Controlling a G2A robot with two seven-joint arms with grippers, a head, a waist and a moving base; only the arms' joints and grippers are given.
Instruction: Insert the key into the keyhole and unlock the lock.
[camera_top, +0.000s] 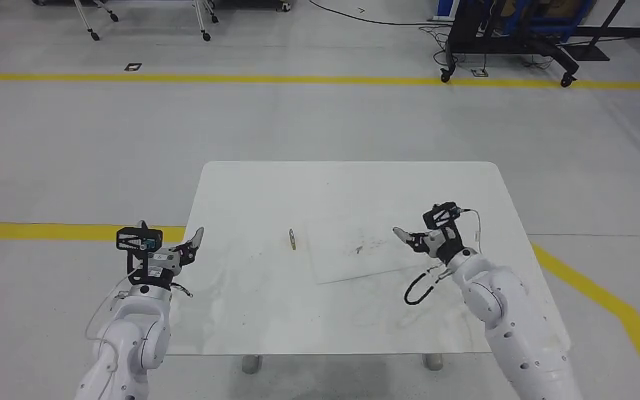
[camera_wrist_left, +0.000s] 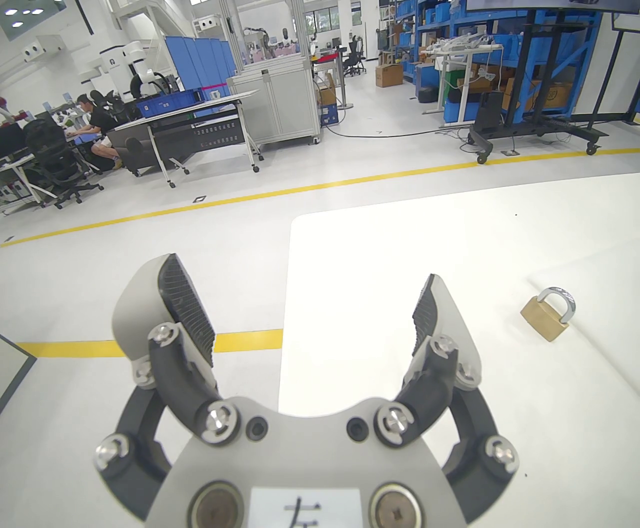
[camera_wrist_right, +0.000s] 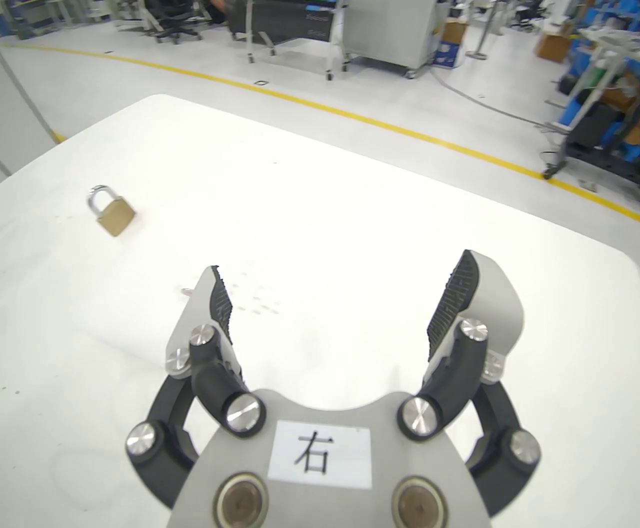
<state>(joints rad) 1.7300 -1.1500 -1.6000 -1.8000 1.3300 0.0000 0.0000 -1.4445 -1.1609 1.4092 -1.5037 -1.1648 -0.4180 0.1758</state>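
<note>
The padlock (camera_wrist_left: 544, 320) lies on the table (camera_top: 250, 300), between both arms. The left gripper (camera_wrist_left: 300, 275) and the right gripper (camera_wrist_right: 340, 265) are spread wide, holding nothing. A small metal piece (camera_wrist_right: 186, 291) just beside the right gripper is probably the key. It should be pinched by its head, with the blade left free.

white glossy arms (camera_top: 510, 310); black cable (camera_top: 418, 288) loops at right wrist. left gripper (camera_wrist_left: 301, 270) and right gripper (camera_wrist_right: 342, 262): grey plates (camera_wrist_left: 305, 465), black links (camera_wrist_left: 175, 370), silver screws (camera_wrist_left: 216, 421), ribbed black pads (camera_wrist_left: 187, 310), white labels (camera_wrist_right: 320, 452), apparently one character each.
</note>
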